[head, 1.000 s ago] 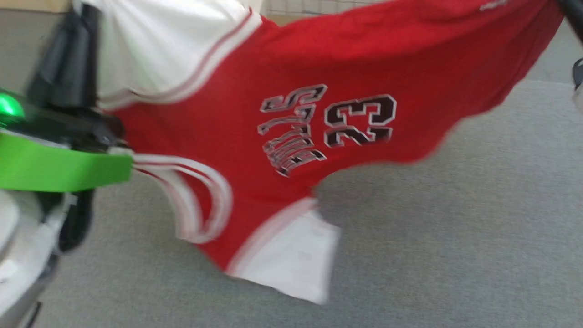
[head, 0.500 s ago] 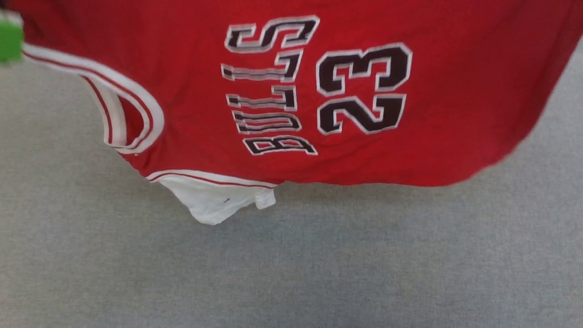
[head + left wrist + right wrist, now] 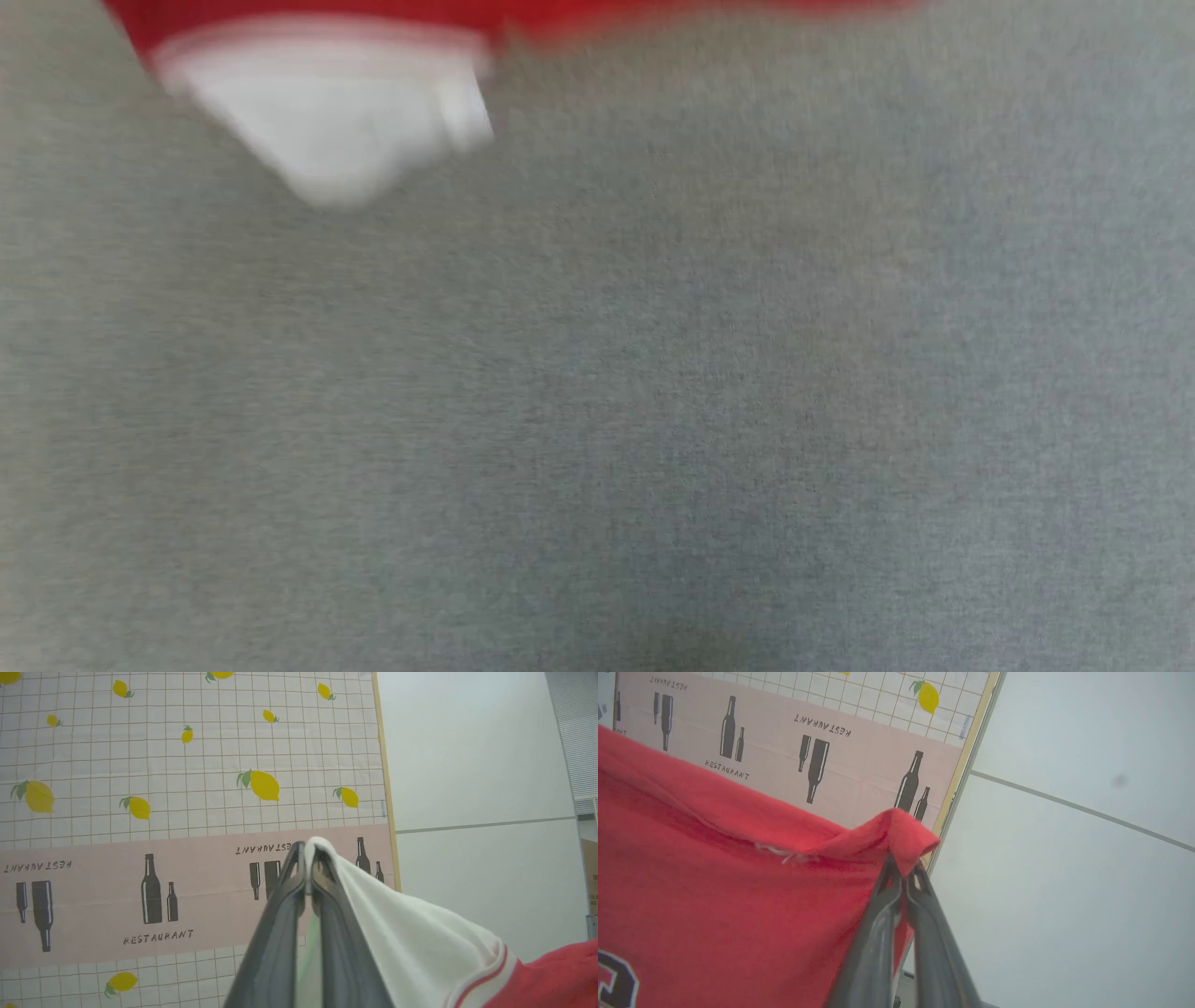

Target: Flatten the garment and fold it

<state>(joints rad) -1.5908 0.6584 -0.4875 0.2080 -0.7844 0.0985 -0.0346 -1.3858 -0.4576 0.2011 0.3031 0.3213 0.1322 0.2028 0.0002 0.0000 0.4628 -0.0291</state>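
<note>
at left pincer tips, garment sleeve, right pincer nipping corner

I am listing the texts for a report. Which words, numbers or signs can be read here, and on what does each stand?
"RESTAURANT": repeated on the pink band of the lemon-patterned backdrop, some copies upside down.
Black white-edged print on the garment: cut off at the picture's edge, unreadable.
</note>
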